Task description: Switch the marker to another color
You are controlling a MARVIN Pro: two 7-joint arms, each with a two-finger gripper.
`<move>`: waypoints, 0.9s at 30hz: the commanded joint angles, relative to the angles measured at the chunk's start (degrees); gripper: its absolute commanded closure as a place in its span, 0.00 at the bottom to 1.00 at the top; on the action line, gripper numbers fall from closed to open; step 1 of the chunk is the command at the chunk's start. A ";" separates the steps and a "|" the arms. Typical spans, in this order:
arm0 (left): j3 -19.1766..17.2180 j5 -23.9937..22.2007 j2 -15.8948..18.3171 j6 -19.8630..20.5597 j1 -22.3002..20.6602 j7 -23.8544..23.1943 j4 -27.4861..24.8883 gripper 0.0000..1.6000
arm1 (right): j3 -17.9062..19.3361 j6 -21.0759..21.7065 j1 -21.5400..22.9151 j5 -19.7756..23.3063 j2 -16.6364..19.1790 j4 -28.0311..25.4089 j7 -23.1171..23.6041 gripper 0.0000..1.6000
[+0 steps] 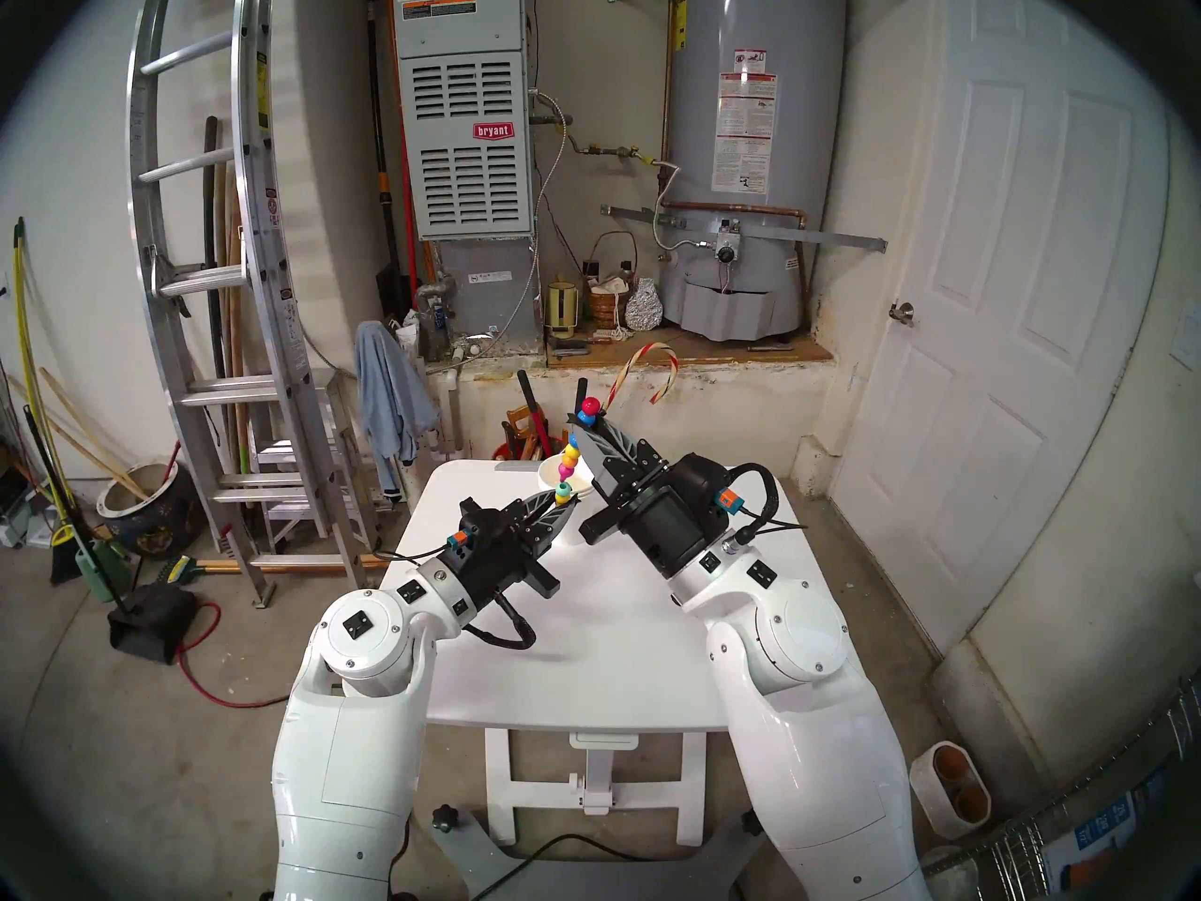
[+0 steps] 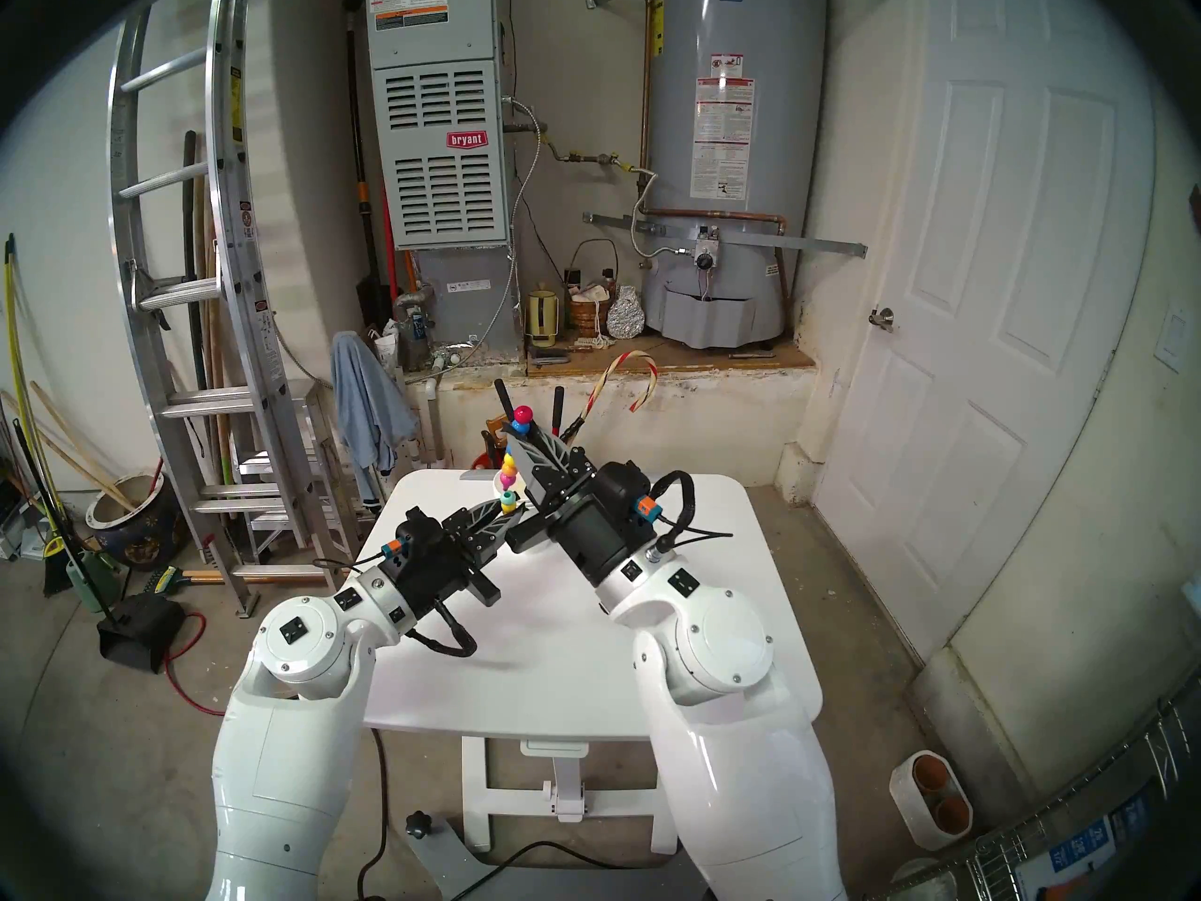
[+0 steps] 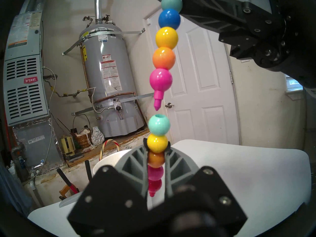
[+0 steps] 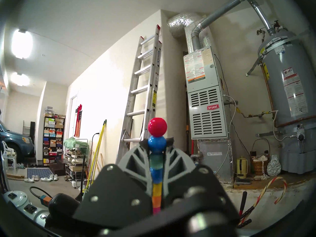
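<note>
Fingers of the left gripper (image 3: 156, 146) clamp the marker's (image 3: 163, 48) lower piece; the right gripper's (image 4: 157, 145) clamp its upper stack, above the bench (image 1: 585, 652). Pieces hang pulled apart, pink tip bared. Next, I judge, restack accurately aligned.

The two head views look down from above and behind the arms onto the white square table (image 1: 585, 652) and face the far wall, where the tall grey cylindrical water heater (image 1: 747, 132) and the grey louvred metal furnace (image 1: 464, 132) stand; they are nearly the same picture, the second set slightly to the right. The left wrist view sits very close behind its grey ribbed fingers (image 3: 136, 161), level, facing far and right toward the white panelled door (image 3: 201, 77). The right wrist view tilts upward, facing far and left to the silver aluminium ladder (image 4: 145, 87). All four views share the heater and furnace.
</note>
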 commanded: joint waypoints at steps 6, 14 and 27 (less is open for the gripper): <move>-0.42 -0.36 -0.02 -0.42 -0.42 -0.17 -1.17 1.00 | -0.29 -0.56 1.03 -0.04 -0.27 -0.67 -0.05 1.00; -0.51 -0.37 -0.14 -0.28 -0.54 -0.43 -1.21 1.00 | -0.36 -0.55 1.16 -0.02 -0.25 -0.42 -0.05 1.00; -0.46 -0.13 -0.28 -0.35 -0.98 -0.52 -0.56 1.00 | -0.22 -0.82 1.58 -0.10 -0.24 0.45 -0.02 1.00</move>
